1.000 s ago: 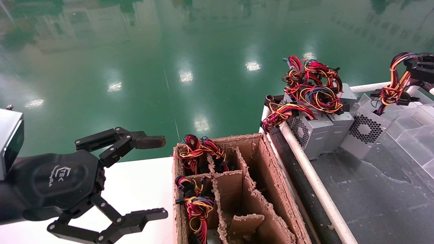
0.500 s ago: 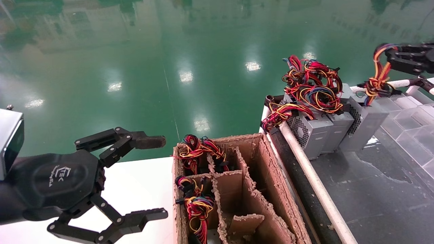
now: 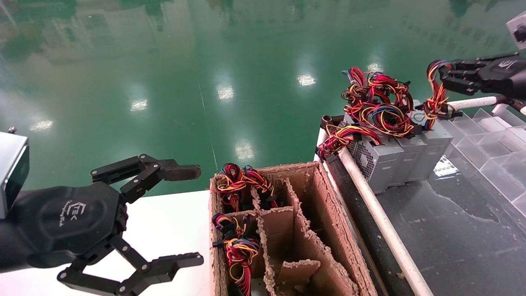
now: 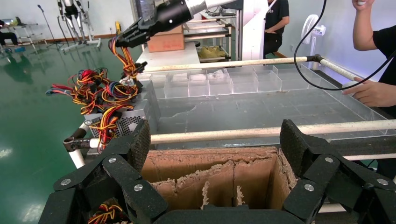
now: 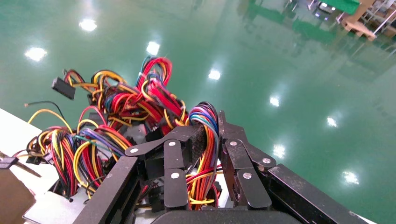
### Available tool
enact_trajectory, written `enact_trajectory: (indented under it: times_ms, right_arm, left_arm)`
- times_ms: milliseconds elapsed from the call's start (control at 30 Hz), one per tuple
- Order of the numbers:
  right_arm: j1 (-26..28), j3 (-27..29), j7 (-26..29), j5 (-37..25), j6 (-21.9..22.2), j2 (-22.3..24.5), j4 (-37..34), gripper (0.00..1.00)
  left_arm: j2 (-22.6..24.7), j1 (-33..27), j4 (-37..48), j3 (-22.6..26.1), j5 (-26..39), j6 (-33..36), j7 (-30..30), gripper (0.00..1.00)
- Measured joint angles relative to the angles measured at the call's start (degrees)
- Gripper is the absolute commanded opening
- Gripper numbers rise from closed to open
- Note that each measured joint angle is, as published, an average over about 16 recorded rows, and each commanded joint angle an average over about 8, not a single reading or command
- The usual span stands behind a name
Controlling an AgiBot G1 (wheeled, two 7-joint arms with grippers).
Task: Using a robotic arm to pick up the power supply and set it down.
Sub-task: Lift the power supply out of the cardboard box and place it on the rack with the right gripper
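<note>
We saw the right gripper [image 3: 446,78] with its jaws clenched on the wire bundle [image 3: 436,96] of the power supply [image 3: 433,150], which stood on the dark bench [image 3: 452,230] touching the other grey units [image 3: 382,162]. The left gripper [image 3: 185,216] hung with jaws released beside the cardboard box [image 3: 324,218].
</note>
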Motion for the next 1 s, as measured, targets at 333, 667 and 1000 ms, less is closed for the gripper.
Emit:
enact_trajectory:
  times_ms: [333,667,1000]
  right_arm:
    - [-0.1,-0.3,-0.4,-0.5,0.8,-1.1,-1.1,0.62]
    - [0.2,-0.6,-0.4,-0.8,0.8,-1.1,-1.9,1.0]
    - [0.9,-1.3,0.4,-1.8,-0.6,-0.5,-2.5,1.0]
  left_arm:
    - [0.0,0.0,0.0,0.0,0.0,0.0,0.0,1.0]
    - [0.0,0.0,0.0,0.0,0.0,0.0,0.0,1.0]
    - [0.0,0.0,0.0,0.0,0.0,0.0,0.0,1.0]
